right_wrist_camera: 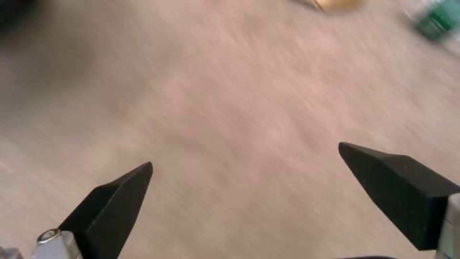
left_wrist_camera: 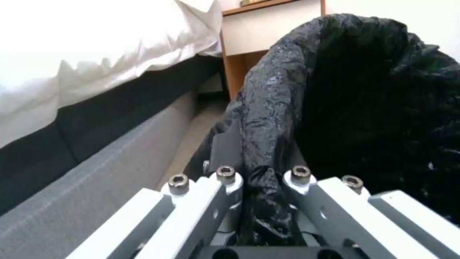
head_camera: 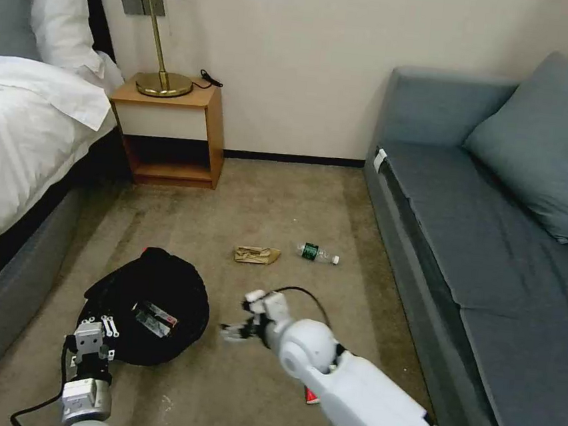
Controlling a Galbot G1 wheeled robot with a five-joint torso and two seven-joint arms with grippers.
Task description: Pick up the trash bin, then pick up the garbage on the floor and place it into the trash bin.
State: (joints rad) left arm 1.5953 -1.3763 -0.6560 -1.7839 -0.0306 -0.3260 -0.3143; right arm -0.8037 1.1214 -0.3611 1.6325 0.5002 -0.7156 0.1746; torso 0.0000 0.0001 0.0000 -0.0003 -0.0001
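Meanwhile left claw (left_wrist_camera: 261, 180) pinches the trash bin (head_camera: 154, 308) liner; right claw (right_wrist_camera: 244, 169) gapes; bottle (head_camera: 317, 253) label unreadable.

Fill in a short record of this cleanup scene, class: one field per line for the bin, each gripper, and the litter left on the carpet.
trash bin: black-lined trash bin held off the carpet beside the bed, a packet inside
left gripper: left gripper shut on the bin's bagged rim
right gripper: right gripper open, empty, over bare carpet beside the bin
litter on floor: tan paper bag; clear bottle with green label, beside it
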